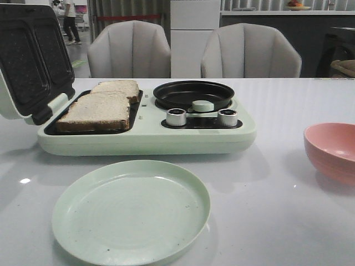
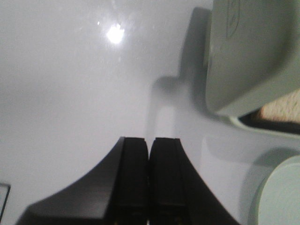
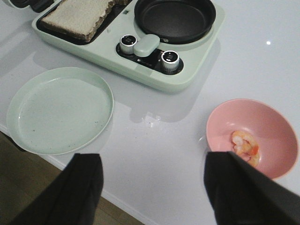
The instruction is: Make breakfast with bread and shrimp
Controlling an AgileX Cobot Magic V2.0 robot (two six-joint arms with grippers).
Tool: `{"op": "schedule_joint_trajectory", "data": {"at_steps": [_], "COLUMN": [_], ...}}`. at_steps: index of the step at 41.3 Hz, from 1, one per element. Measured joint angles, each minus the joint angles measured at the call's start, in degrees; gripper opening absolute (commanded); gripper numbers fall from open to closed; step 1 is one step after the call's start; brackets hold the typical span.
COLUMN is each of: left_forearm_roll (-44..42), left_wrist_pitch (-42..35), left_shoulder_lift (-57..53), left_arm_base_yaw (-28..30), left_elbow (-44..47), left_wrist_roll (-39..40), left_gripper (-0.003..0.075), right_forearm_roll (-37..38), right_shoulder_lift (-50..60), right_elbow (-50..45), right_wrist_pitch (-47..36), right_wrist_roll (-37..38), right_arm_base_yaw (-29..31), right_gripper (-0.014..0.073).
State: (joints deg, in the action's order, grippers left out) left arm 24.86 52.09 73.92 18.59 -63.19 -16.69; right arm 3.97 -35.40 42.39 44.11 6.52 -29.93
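- A pale green breakfast maker (image 1: 147, 136) sits on the white table (image 1: 266, 188), its lid (image 1: 28, 61) tipped up and back on the left side.
- The bread (image 1: 97, 111), two crusted slices, lies in the open sandwich tray, one slice behind the other and touching it.
- Beside the tray sits a black round pan (image 1: 193, 94); in front of it are two silver dials (image 1: 176, 117) with a pale green knob (image 1: 202, 105) between them.
- A pale green plate (image 1: 131, 210) lies on the table just in front of the machine.
- A pink bowl (image 3: 252, 137) stands to the right, well apart from the plate; the shrimp (image 3: 244, 146) lies inside it, pinkish-orange and whitish.
- The left hand (image 2: 149, 178) moves well above bare table beside the raised lid, its dark fingers (image 2: 133, 173) pressed together, holding nothing.
- The right hand (image 3: 152, 187) hangs above the table's near edge, fingers (image 3: 84, 187) spread wide apart, one near the plate and the other overlapping the bowl's rim in the wrist view.
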Motion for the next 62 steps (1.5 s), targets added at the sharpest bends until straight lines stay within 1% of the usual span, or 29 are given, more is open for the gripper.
{"op": "schedule_joint_trajectory", "data": {"at_steps": [5,16,28,40,47,57,62], "left_forearm_roll": [4.0,8.7,12.1,13.1,13.2,13.4,13.5], "left_wrist_pitch": [-1.6,-2.8,-3.4,-4.5,-2.9,-1.0,-0.5], "left_shoulder_lift": [5.6,18.6,26.6,27.2,26.0,17.7,12.0], "left_arm_base_yaw": [0.0,0.0,-2.2,-7.6,-11.5,-19.3,-24.8], "left_elbow": [-5.6,-17.8,-23.3,-23.8,-23.9,-22.6,-20.1], "left_wrist_roll": [-0.6,-0.7,-0.7,-2.1,-4.1,-7.7,-9.5], "left_gripper": [0.0102,0.0102,0.0102,0.0102,0.0102,0.0102,0.0102], "right_forearm_roll": [0.0,0.0,0.0,0.0,0.0,0.0,0.0], "right_shoulder_lift": [0.0,0.0,0.0,0.0,0.0,0.0,0.0], "right_elbow": [0.0,0.0,0.0,0.0,0.0,0.0,0.0], "right_wrist_pitch": [0.0,0.0,0.0,0.0,0.0,0.0,0.0], "right_wrist_roll": [0.0,0.0,0.0,0.0,0.0,0.0,0.0], "right_arm_base_yaw": [0.0,0.0,0.0,0.0,0.0,0.0,0.0], "right_gripper": [0.0559,0.0559,0.0559,0.0559,0.0559,0.0559,0.0559]}}
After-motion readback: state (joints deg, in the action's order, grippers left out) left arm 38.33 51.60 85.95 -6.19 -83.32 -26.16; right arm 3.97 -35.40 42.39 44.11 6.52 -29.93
